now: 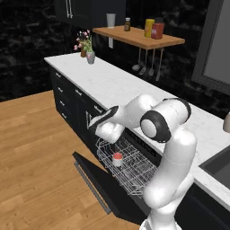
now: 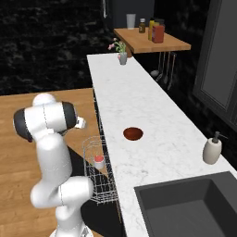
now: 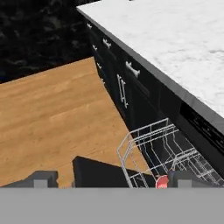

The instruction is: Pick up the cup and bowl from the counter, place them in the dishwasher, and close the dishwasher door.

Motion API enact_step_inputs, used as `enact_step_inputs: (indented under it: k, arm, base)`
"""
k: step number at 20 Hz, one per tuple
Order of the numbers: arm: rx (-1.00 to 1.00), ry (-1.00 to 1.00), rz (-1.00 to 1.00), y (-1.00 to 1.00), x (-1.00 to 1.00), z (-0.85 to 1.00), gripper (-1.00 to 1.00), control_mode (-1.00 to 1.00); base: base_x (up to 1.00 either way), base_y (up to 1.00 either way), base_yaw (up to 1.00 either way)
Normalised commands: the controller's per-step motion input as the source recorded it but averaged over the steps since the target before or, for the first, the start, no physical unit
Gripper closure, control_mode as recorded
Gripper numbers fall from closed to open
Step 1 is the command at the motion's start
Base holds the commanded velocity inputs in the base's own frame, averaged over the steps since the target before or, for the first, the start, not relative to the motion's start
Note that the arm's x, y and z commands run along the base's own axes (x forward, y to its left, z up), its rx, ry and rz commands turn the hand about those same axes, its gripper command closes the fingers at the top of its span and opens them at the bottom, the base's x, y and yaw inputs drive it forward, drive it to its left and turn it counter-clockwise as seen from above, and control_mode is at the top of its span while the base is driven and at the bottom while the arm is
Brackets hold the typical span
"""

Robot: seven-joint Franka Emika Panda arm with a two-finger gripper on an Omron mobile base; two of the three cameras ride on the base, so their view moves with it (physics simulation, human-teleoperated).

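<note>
The cup (image 1: 117, 158), grey-white with a red inside, stands upright in the white wire rack (image 1: 134, 167) pulled out of the dishwasher; it also shows as the cup (image 2: 98, 161) and as a red sliver, the cup (image 3: 162, 182). The dishwasher door (image 1: 96, 179) lies dropped open below the rack. The reddish-brown bowl (image 2: 133, 134) sits on the white marble counter (image 2: 139, 97). My gripper (image 1: 95, 123) hangs above the rack's far end, apart from the cup. It is open and holds nothing, with its fingertips (image 3: 41, 178) set wide.
A flower vase (image 1: 90, 55) stands at the counter's far end under a wooden shelf (image 1: 139, 38) with bottles. A soap dispenser (image 2: 212, 150) and a dark sink (image 2: 194, 203) lie near me. Black drawers (image 3: 127, 70) line the counter front. Wooden floor (image 1: 36, 148) spreads to the left.
</note>
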Motion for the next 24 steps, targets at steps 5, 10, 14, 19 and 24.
enact_step_inputs:
  k: [5,10,14,19,24]
  arm:
    - [-0.38,-0.34,0.03,-0.29,-0.38,1.0,-1.0,-1.0]
    - [-0.47,-0.34,0.01,-0.39,-0.44,1.0,-1.0,-1.0]
    - [-0.31,-0.2,0.07,-0.76,-0.55,1.0,-1.0,-1.0]
    - [-0.47,-0.19,0.06,-0.89,-0.72,1.0,-1.0,-1.0]
    - [-0.77,-0.04,0.03,-0.78,-0.74,1.0,-1.0,-1.0]
  base:
    - [0.0,0.0,0.0]
    - [0.0,0.0,0.0]
    - [0.0,0.0,0.0]
    - [0.0,0.0,0.0]
    - [0.0,0.0,0.0]
